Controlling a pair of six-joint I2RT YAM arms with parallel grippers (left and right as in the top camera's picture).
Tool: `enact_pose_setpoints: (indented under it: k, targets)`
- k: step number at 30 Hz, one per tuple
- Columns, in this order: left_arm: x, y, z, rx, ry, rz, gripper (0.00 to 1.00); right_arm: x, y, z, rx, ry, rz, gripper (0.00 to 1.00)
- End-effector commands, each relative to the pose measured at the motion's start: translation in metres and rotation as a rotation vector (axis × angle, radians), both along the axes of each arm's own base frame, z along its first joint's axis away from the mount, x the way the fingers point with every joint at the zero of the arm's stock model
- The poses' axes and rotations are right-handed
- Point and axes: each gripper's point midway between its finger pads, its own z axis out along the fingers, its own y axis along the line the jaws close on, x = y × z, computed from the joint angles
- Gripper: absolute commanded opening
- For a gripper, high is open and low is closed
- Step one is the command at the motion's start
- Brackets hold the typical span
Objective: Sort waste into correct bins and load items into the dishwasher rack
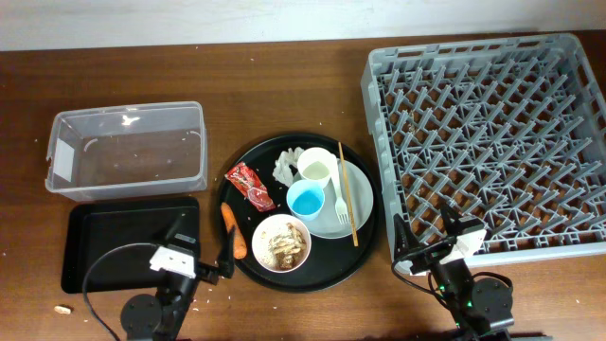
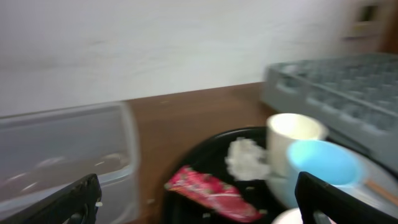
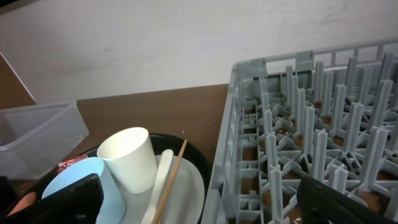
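On the round black tray (image 1: 365, 248) lie the red wrapper (image 1: 251, 186), white tissue (image 1: 286, 168), white cup (image 1: 315, 169), light-blue cup (image 1: 307, 199), and a pale plate (image 1: 360, 210) with fork (image 1: 336, 197) and chopsticks (image 1: 347, 194). A white bowl (image 1: 281, 242) holds brownish food scraps, and the carrot (image 1: 232, 229) lies beside it. My left gripper (image 1: 202, 244) is open and empty, raised beside the tray's left rim. Its view (image 2: 199, 208) faces the wrapper (image 2: 211, 191), tissue (image 2: 247, 158) and cups. My right gripper (image 1: 428, 235) is open and empty over the grey rack's front left corner.
The clear tub (image 1: 128, 150) stands at the back left, with the shallow black tray (image 1: 114, 244) in front of it. The right wrist view shows my open gripper (image 3: 202, 208), the white cup (image 3: 127, 158), a chopstick (image 3: 169, 180) and the rack wall (image 3: 236, 143). A crumb (image 1: 62, 309) lies front left.
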Motion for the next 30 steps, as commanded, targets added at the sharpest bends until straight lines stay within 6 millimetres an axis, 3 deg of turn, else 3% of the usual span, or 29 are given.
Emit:
enact_pose_setpoints:
  k: [1,10,12,14,15,17,21,22,24,25,28,30]
  targets:
    - [-0.012,-0.027,0.005,0.013,-0.036,-0.177,0.99,-0.005,0.016,0.009,0.002,-0.045,0.099,0.99]
    - [-0.013,-0.028,0.006,0.013,-0.041,-0.184,0.99,-0.010,0.025,0.018,0.008,-0.079,0.160,0.99]
    - [-0.018,-0.030,0.041,-0.038,-0.125,-0.199,0.99,-0.019,0.027,0.067,0.016,-0.186,0.180,0.99]
    - [-0.026,-0.029,0.079,-0.068,-0.134,-0.193,0.99,-0.038,0.024,0.130,0.018,-0.219,0.180,0.99]
    - [-0.028,-0.020,0.105,-0.079,-0.065,-0.128,0.99,-0.042,0.023,0.142,0.010,-0.112,0.180,0.99]
    - [-0.027,-0.020,0.132,-0.096,0.124,-0.114,0.99,-0.037,0.024,0.142,-0.012,0.192,0.179,0.99]
    - [-0.007,-0.020,0.152,-0.113,0.451,-0.107,0.99,-0.006,0.032,0.142,-0.036,0.575,0.187,0.99]
    - [0.001,-0.021,0.160,-0.118,0.463,-0.118,0.99,0.004,0.047,0.140,-0.007,0.652,0.268,0.99]
    - [0.010,-0.023,0.159,-0.122,0.468,-0.134,0.99,0.018,0.072,0.125,0.015,0.727,0.414,0.99]
    - [0.013,-0.025,0.150,-0.127,0.514,-0.142,0.99,0.028,0.062,0.102,0.012,0.821,0.328,0.99]
    - [0.020,-0.031,0.100,-0.051,0.721,-0.092,0.98,0.035,0.047,0.072,-0.003,0.953,0.208,0.99]
    - [0.034,-0.063,0.056,0.069,0.857,-0.132,0.80,0.037,0.036,0.070,-0.040,0.949,0.143,0.98]
